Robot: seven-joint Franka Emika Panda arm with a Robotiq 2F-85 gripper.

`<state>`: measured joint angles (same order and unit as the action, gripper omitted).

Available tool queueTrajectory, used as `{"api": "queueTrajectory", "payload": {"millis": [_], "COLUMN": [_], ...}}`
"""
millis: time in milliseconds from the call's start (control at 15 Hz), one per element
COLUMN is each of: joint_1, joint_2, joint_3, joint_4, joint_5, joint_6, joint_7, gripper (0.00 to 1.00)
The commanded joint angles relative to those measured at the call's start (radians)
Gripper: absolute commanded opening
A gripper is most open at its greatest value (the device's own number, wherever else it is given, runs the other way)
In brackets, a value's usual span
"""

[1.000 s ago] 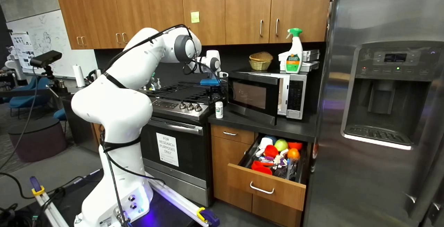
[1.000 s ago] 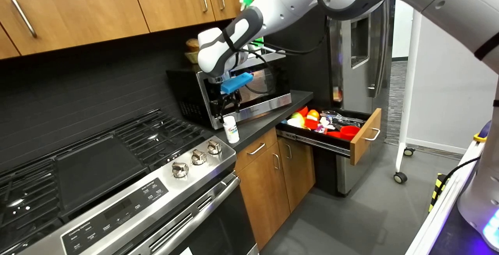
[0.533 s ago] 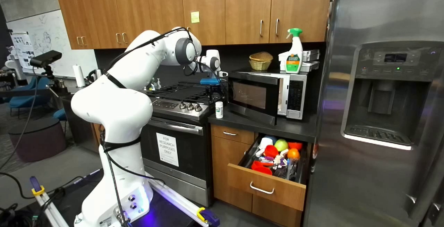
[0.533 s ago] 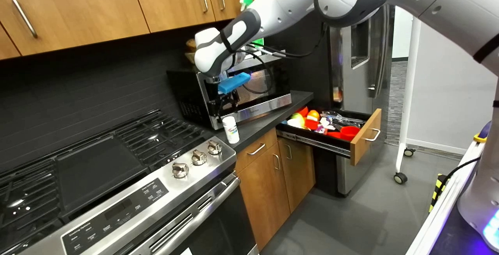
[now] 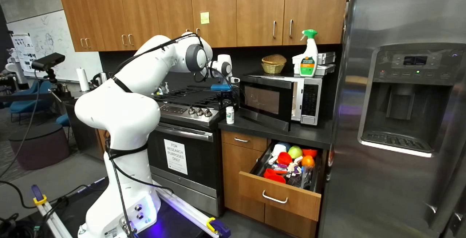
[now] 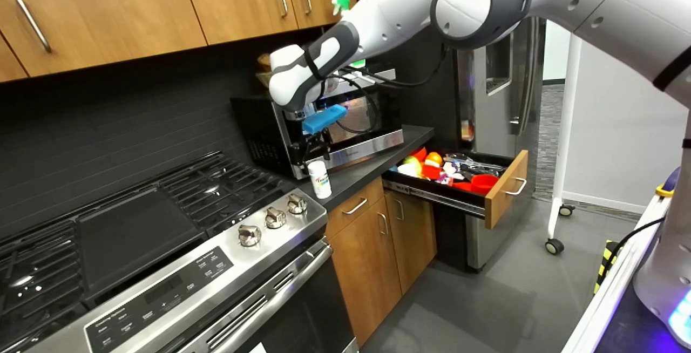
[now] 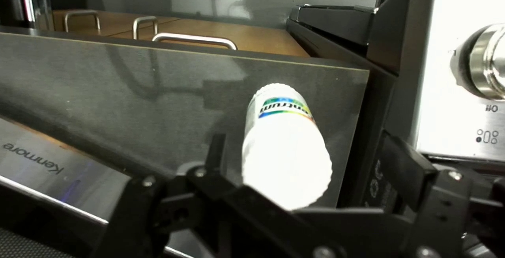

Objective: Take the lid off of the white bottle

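Dark countertop crosses the middle of an exterior view, between the stove at lower left and the pulled-out drawer right of centre; the white bottle stands upright on it near the centre of both exterior views, just beside the stove and near the swung-out microwave door.

In the wrist view the lid is seated on the bottle, at lower centre; glare washes out its top, so I cannot read any marking there. My gripper has its fingers spread apart, clamped on nothing; the lid appears closer to the finger at frame left; I see no contact.

I judge this to be the approach; grasping comes next. Cautions: descending off-centre could set the frame-left finger on the lid and topple the bottle; overshooting sideways could strike the microwave door or the stove; an uneven squeeze could push the bottle toward the countertop's edge; twisting with nothing bracing the bottle would likely spin both together.
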<state>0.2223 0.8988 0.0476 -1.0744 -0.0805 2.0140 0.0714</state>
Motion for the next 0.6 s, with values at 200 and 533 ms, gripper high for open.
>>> {"api": "queueTrajectory", "payload": {"millis": [200, 533], "joint_1": [-0.003, -0.007], "joint_2": [0.039, 0.054], "joint_3": [-0.005, -0.004], "joint_4": [0.069, 0.090], "joint_5": [-0.004, -0.002], "joint_6": [-0.044, -0.054], "joint_7": [-0.008, -0.011], "gripper": [1.00, 1.00]}}
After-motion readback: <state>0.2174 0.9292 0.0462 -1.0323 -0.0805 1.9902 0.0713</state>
